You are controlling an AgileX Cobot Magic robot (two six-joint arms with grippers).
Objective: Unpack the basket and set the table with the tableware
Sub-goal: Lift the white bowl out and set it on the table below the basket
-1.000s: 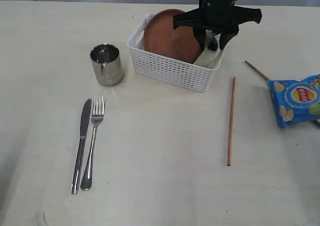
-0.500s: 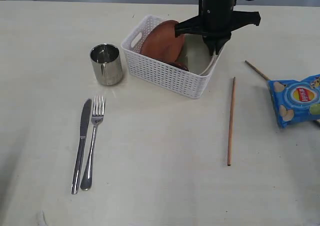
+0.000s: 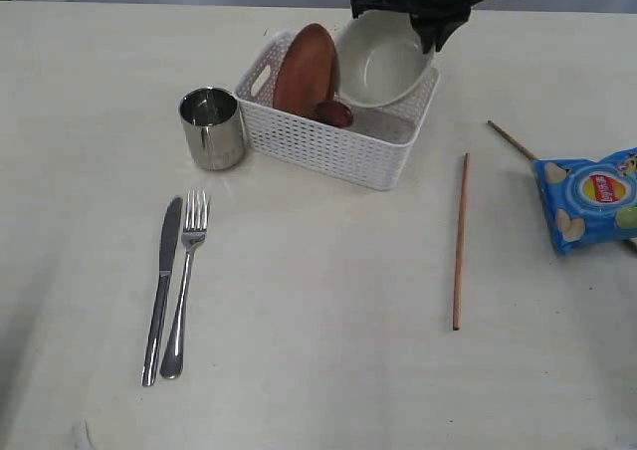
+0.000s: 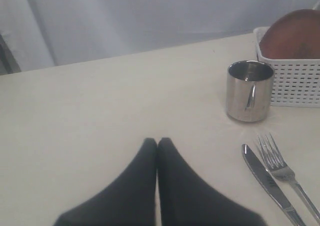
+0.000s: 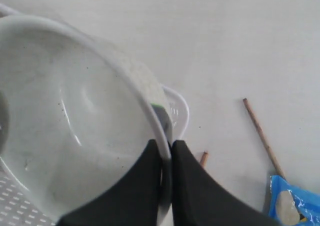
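My right claw (image 5: 166, 151) is pinched tight on the rim of the smooth cream round bowl (image 3: 383, 67), one finger inside and one outside. The bowl hangs tilted over the right end of the white plastic basket with lattice holes (image 3: 328, 141). Half a second ago it sat lower in the basket, and the basket has slid a little toward the shiny steel cup (image 3: 211, 128). The reddish-brown round plate (image 3: 304, 67) stands on edge in the basket, with what I think is a reddish-brown wooden spoon (image 3: 333, 113) beside it. The blue crisp packet (image 3: 587, 199) has a red and yellow round logo, too small to read. A steel knife (image 3: 161, 291) and steel fork (image 3: 186, 281) lie side by side on the pale cream table (image 3: 318, 370), and two thin wooden chopsticks (image 3: 460, 241) lie apart on the right. My left claw (image 4: 157, 143) is closed on nothing above the table.
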